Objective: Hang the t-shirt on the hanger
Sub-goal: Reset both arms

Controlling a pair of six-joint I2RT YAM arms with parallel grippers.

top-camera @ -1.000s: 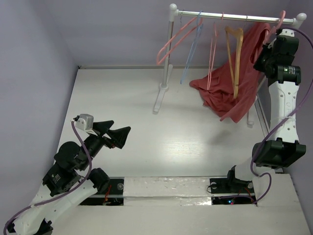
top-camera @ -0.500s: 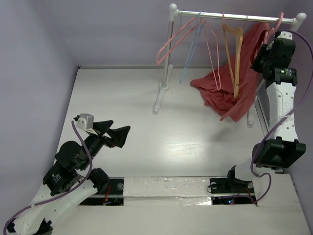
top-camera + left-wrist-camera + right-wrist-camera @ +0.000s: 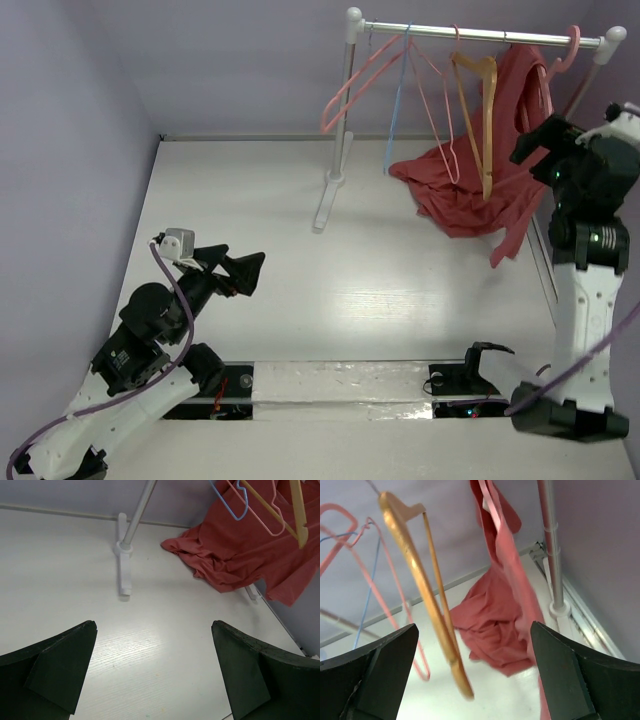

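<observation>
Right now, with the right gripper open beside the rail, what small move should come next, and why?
Probably draw the right gripper back from the rail: its jaws are open and empty, and the t-shirt already seems to hang from the hanger.

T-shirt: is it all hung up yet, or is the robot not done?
Nearly. Done: the t-shirt hangs from the pink hanger, hooked on the rail. In hand: nothing; the right gripper and left gripper are open and empty. Left: its lower part lies bunched on the table, so it may need straightening.
</observation>
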